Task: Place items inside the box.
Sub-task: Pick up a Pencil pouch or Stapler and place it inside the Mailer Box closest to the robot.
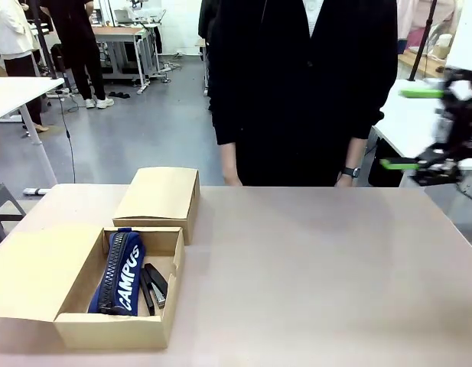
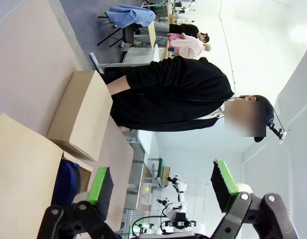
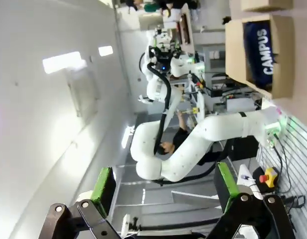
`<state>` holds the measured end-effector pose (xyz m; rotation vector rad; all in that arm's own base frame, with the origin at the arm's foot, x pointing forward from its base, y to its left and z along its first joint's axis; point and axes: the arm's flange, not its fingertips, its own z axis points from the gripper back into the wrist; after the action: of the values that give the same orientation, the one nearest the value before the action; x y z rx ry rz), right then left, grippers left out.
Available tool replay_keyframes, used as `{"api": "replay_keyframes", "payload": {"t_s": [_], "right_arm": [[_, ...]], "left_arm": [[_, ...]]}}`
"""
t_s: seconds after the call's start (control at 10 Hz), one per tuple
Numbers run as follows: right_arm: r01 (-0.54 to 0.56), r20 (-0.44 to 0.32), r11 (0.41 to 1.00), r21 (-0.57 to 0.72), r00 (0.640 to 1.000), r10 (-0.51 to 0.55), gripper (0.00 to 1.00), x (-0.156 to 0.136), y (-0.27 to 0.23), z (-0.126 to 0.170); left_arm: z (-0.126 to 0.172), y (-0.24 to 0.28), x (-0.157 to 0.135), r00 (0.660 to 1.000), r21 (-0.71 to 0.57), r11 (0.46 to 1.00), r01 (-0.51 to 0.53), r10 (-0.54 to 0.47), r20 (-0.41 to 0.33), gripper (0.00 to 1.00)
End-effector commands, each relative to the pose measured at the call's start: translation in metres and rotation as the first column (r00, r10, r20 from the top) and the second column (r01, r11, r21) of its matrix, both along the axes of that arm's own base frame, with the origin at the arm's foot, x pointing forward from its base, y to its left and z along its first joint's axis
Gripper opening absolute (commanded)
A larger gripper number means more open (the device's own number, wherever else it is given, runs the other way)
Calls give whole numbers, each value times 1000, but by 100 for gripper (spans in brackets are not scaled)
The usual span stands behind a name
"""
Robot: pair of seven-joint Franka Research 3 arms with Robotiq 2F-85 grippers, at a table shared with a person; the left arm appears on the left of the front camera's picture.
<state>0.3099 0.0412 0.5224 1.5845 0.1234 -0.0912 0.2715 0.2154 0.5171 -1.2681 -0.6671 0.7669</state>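
Box (image 1: 83, 306) sits lower left of the front view, lid flap folded out flat toward the left edge. Inside it a navy blue pouch (image 1: 119, 273) with white CAMPUS lettering lies lengthwise, and just right of it a slim black pen and a black stapler packed close, hard to separate; anything lying under or behind the pouch is hidden. Smaller closed carton (image 1: 161, 200) touches the box's far side. Rest of the tan table (image 1: 320, 275) is bare.

Right gripper (image 1: 410, 128) is at the right edge of the front view, blurred and partly cut off, green pads wide apart with nothing between them. Right wrist view shows the same: fingers (image 3: 104, 183) spread fully, holding nothing, the box in the upper right corner with the pouch lettering sideways, the left arm (image 3: 203, 139) crossing the middle.

Left gripper (image 2: 163, 185) in the left wrist view also stands wide open and empty, raised off the table. Behind its left finger (image 2: 100, 186) the pouch is mostly covered, just a blue sliver. Smaller carton sits mid-left there; the box lid fills the lower left.

Person in black (image 1: 304, 84) stands at the far table edge, upper centre, arms down, hands cut off by the table edge.
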Motion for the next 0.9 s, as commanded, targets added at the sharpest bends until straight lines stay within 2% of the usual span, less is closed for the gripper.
{"api": "replay_keyframes", "payload": {"t_s": [0.0, 0.1, 0.2, 0.3, 0.8], "right_arm": [[-16, -44, 997, 74, 999, 20, 100, -22, -28, -50], [-50, -66, 995, 82, 996, 55, 100, -24, -28, -73], [-48, -71, 999, 25, 996, 49, 100, -15, -8, -86], [-2, -65, 998, 66, 998, 6, 100, 2, -45, -30], [-2, -65, 998, 66, 998, 6, 100, 2, -45, -30]], "left_arm": [[-1, -2, -1, 1000, -1, 1000, 4, -3, 24, 100], [-1, -2, -1, 1000, -1, 1000, 4, -3, 24, 100], [-1, -2, -1, 1000, -1, 1000, 4, -3, 24, 100], [-1, -2, -1, 1000, -1, 1000, 4, -3, 24, 100], [-1, -2, -1, 1000, -1, 1000, 4, -3, 24, 100]]}}
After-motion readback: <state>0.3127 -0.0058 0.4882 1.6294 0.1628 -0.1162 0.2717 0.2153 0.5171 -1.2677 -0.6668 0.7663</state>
